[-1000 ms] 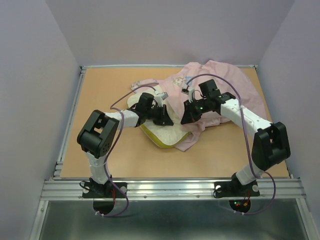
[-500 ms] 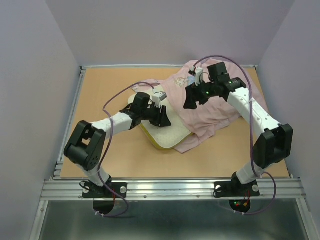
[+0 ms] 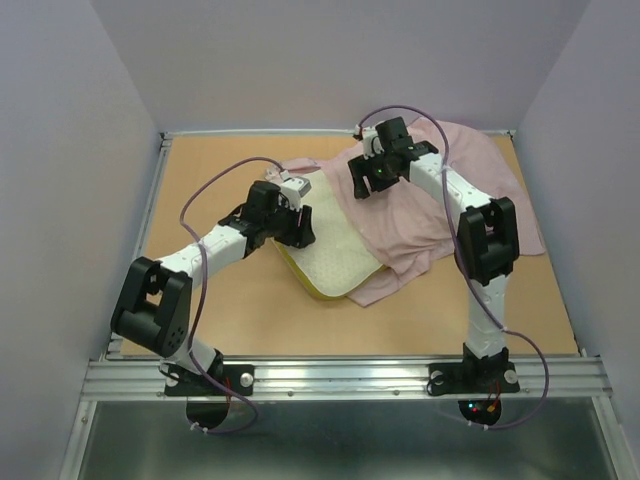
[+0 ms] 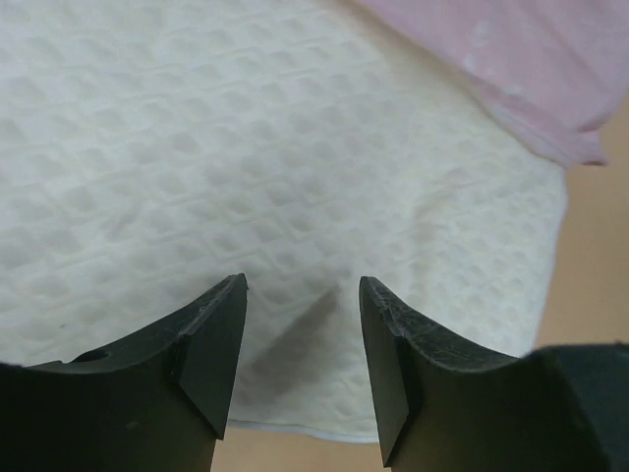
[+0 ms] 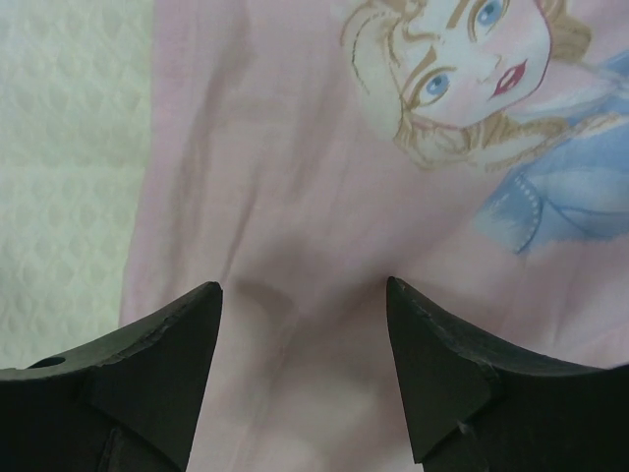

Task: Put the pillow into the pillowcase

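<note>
The cream dotted pillow (image 3: 335, 250) lies mid-table, its yellow side band (image 3: 318, 290) toward the near edge. The pale pink pillowcase (image 3: 430, 200) is draped over the pillow's right and far part and spreads to the back right. My left gripper (image 3: 303, 232) hovers open over the pillow's left edge; in the left wrist view its jaws (image 4: 303, 290) stand apart above the dotted surface (image 4: 246, 167), holding nothing. My right gripper (image 3: 362, 185) is open just above the pillowcase (image 5: 295, 197), near the princess face (image 5: 452, 69), with the pillow (image 5: 69, 147) showing at left.
The orange-brown tabletop (image 3: 220, 170) is ringed by purple walls, with a metal rail (image 3: 340, 378) along the near edge. The right arm's black elbow (image 3: 487, 240) stands over the pillowcase's right part. Purple cables loop above both arms.
Both grippers went from shut to open and let go of the fabric. The left gripper drew back to the left; the right one swung toward the back. More of the pillow shows.
</note>
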Motion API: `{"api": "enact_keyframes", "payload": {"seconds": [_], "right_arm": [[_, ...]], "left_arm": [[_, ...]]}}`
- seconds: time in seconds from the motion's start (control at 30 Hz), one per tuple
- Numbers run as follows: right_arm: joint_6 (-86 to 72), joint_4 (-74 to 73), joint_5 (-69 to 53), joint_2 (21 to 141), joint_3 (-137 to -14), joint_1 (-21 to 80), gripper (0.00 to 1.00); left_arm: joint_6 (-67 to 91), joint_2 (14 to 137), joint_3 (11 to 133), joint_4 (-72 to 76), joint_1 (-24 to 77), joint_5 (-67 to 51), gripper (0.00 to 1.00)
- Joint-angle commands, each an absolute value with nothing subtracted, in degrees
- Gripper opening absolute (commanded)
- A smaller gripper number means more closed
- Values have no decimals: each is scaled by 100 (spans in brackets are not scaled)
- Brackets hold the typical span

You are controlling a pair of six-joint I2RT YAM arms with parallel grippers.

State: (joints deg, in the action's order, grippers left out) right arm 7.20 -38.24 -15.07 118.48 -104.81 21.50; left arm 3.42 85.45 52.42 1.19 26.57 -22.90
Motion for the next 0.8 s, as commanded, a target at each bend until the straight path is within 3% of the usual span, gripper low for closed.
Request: {"api": "enact_keyframes", "payload": {"seconds": [0.0,0.43,0.53,0.57,0.6,0.77], "right_arm": [[484,-3165,-1020,12014,-11249,2250,73],[158,-2655,-756,12911,-11452,2505,65],[132,-2523,-782,13095,-11461,2505,40],[114,-2505,-861,13096,-11470,2505,12],[88,-2505,-1140,13061,-11470,2505,3],[18,-2496,-2167,12377,-11269,2873,1]], "left_arm": [[114,8710,5581,9,2382,-1724,61],[149,9808,6161,-123,2197,-1336,60],[167,9931,6179,-106,2197,-1450,56],[167,9940,6170,-71,2197,-1485,55],[158,9958,6161,-62,2197,-1520,49],[219,9949,6065,271,2197,-1994,29]]}}
